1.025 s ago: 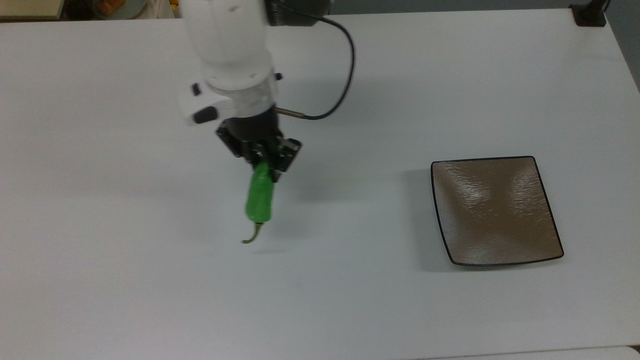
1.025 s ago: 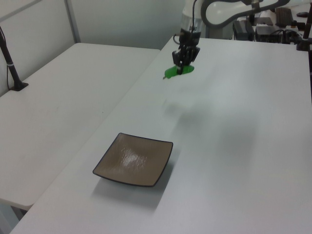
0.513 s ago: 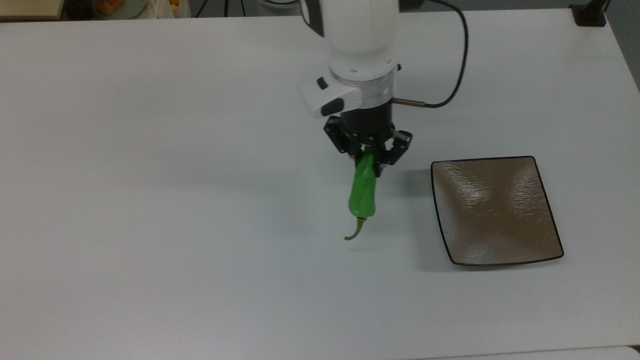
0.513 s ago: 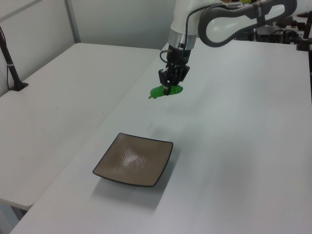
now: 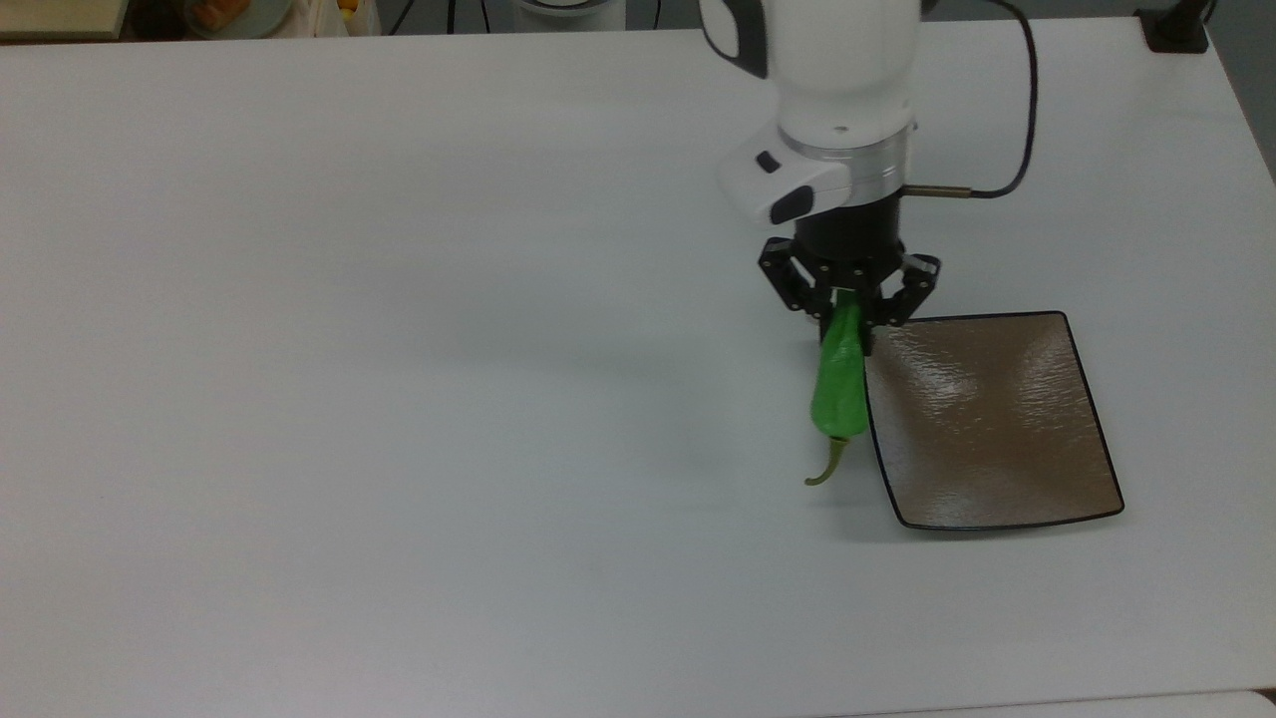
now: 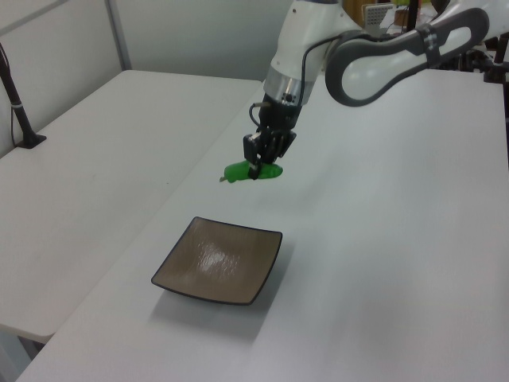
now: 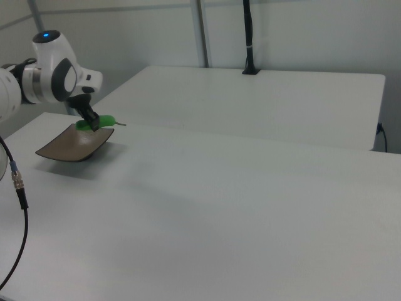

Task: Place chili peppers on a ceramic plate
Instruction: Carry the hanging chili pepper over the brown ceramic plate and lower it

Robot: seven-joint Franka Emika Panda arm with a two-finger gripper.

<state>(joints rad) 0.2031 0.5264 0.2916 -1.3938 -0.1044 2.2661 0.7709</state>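
Above the counter [image 5: 399, 399], the pepper [image 5: 839, 384] hangs in the air, the jaws [image 5: 848, 304] clamped around its middle so the tip and curved stem jut out on either side. In the top view it lies along the plate's [image 5: 997, 429] left edge; the left view shows it short of the plate, so the carry looks unfinished.

The white table [image 5: 399, 399] bears the ceramic plate [image 5: 997, 429].
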